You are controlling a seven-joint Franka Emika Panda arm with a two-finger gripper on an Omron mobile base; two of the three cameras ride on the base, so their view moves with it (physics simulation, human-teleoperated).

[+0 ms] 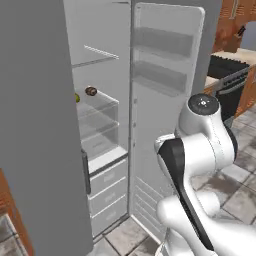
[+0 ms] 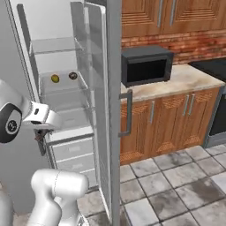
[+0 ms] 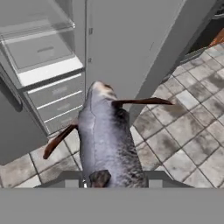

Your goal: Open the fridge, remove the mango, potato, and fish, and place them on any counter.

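Gripping the fish [image 3: 106, 140]: pincer [image 3: 109, 177] clamped on its tail end, grey body pointing away from the camera, thin reddish-brown fins spread to either side. Seen in hand view over the tiled floor [image 3: 188, 127], in front of the fridge [image 3: 122, 48] drawers and the edge of the open door.

Left base view: fridge [image 1: 35, 125] with both doors swung open, white interior with glass shelves and drawers. Potato [image 1: 91, 91] lying on a glass shelf; just beside it, half hidden by the near door, a small yellowish-green rounded item [image 1: 77, 98], identity not clear. Arm's white elbow in the foreground; stove [image 1: 230, 82] beyond the far door.

Right base view: same shelf from the other side, potato [image 2: 73, 76] and the yellowish item [image 2: 54, 78] near each other, not touching. Hand [image 2: 42, 132] low at the left, in front of the drawers, fish too small to make out here. Microwave [image 2: 146, 65] on the wall tabletop [image 2: 190, 79] over wooden cabinets, right of the open door.
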